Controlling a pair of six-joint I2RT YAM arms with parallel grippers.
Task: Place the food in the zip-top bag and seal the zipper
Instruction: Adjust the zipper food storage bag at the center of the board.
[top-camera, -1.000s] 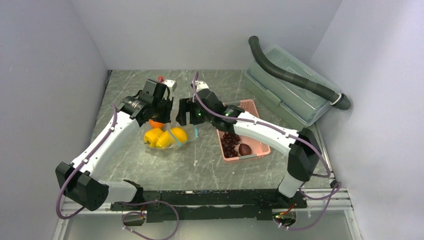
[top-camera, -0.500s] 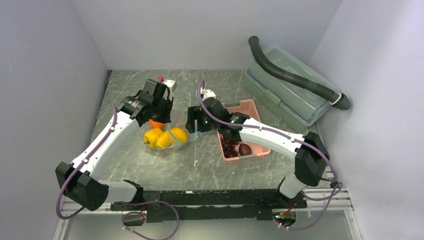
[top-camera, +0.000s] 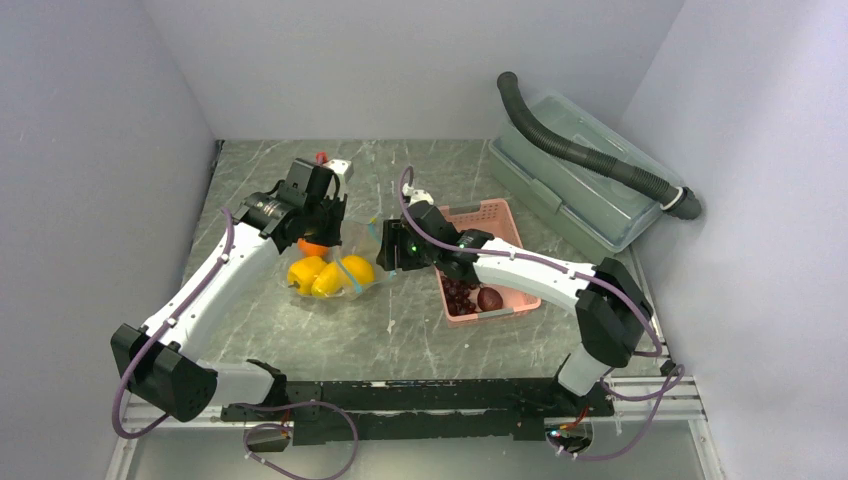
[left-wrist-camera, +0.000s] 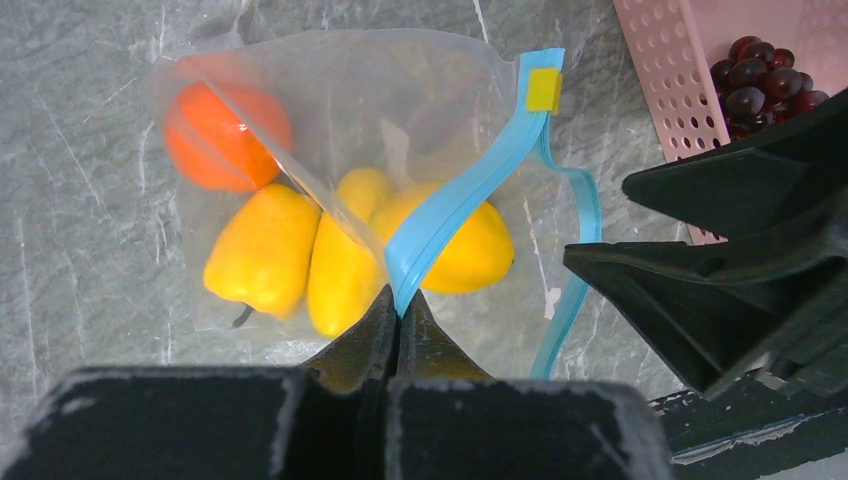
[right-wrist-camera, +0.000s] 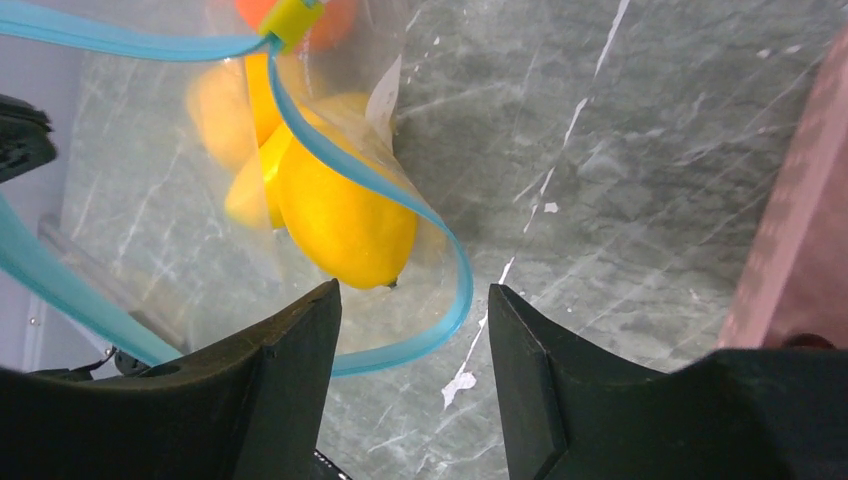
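Now the right gripper (right-wrist-camera: 413, 292) has come down to the bag's loose lip. Its jaws, narrower than a second ago, stand either side of the zipper (left-wrist-camera: 460, 203), seemingly without pinching it yet. The left gripper (left-wrist-camera: 398, 303) is clamped on the opposite lip, holding the zip-top bag (left-wrist-camera: 400, 90) open on the table (left-wrist-camera: 60, 300). Inside lie the bell pepper (left-wrist-camera: 260, 250), two yellow fruits (left-wrist-camera: 465, 250) and the orange (left-wrist-camera: 225, 135) (the grapes (left-wrist-camera: 755, 80) wait in the pink basket (left-wrist-camera: 665, 60)). With both lips held, the mouth could be spread for the rest.
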